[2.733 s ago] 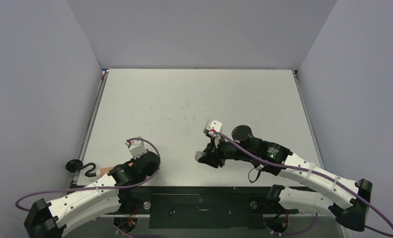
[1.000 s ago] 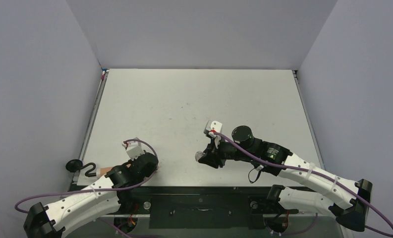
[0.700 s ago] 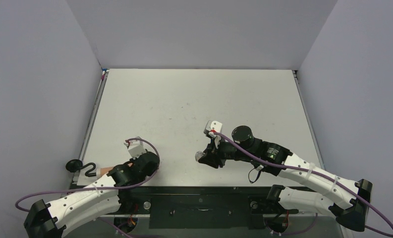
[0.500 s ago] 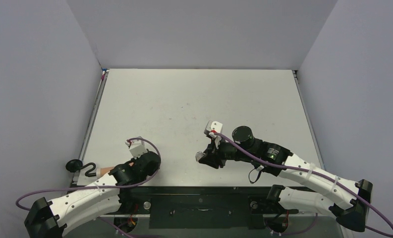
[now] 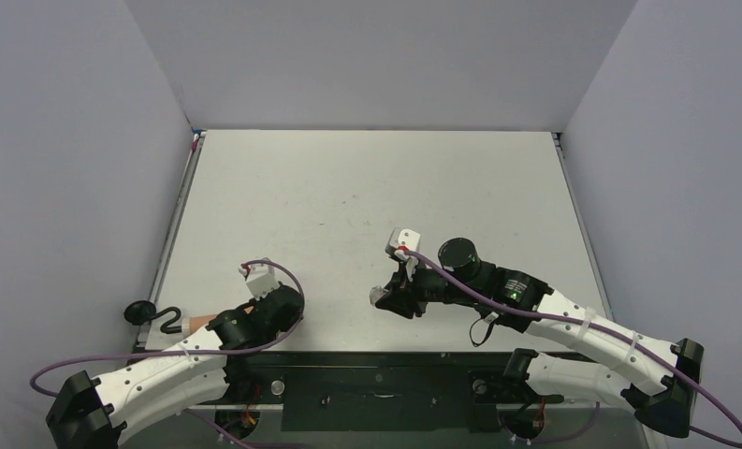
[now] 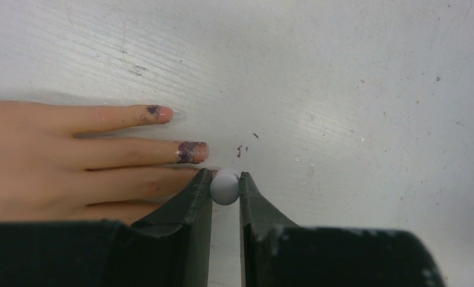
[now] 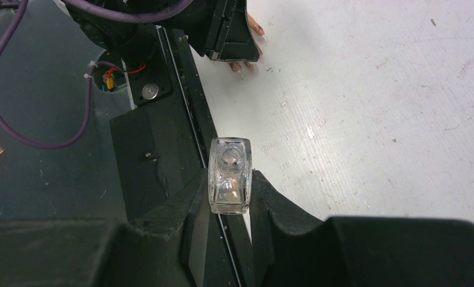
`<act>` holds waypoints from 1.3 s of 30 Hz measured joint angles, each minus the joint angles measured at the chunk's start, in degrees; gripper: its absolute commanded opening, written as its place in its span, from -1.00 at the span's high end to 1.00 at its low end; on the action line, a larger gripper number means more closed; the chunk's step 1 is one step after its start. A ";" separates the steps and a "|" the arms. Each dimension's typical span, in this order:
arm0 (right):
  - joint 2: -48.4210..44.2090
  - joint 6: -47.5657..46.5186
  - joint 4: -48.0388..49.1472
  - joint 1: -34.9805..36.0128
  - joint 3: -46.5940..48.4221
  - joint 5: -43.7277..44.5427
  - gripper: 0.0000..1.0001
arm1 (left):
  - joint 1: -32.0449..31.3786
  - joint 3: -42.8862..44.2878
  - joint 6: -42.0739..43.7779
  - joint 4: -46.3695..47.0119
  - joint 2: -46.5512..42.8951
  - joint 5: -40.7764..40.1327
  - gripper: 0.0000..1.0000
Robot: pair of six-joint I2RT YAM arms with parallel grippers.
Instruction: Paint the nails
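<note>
The peach fake hand (image 6: 55, 161) lies on the table with its fingers pointing right. Two nails (image 6: 158, 111) (image 6: 191, 151) show patchy purplish-brown paint. My left gripper (image 6: 225, 179) is shut on a small round white cap (image 6: 225, 190) at the tip of the third finger, whose nail is hidden by the left jaw. In the top view the left gripper (image 5: 247, 311) covers most of the hand (image 5: 198, 324). My right gripper (image 7: 229, 186) is shut on a small clear glass bottle (image 7: 229, 164) with its neck open, held above the table's near edge (image 5: 382, 297).
Small purple paint flecks (image 6: 240, 149) lie on the white table (image 5: 367, 196) beyond the fingertips. A black hook-shaped fitting (image 5: 156, 318) sits at the table's left edge. The black base rail (image 5: 376, 383) runs along the near edge between the arms.
My left wrist has shifted slightly back and forth, ending about where it started. The right arm with the bottle has not moved.
</note>
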 measured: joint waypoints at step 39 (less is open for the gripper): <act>-0.26 0.02 0.04 0.00 -0.81 -0.02 1.00 | -0.68 0.02 -3.67 -6.95 -5.66 -2.47 1.00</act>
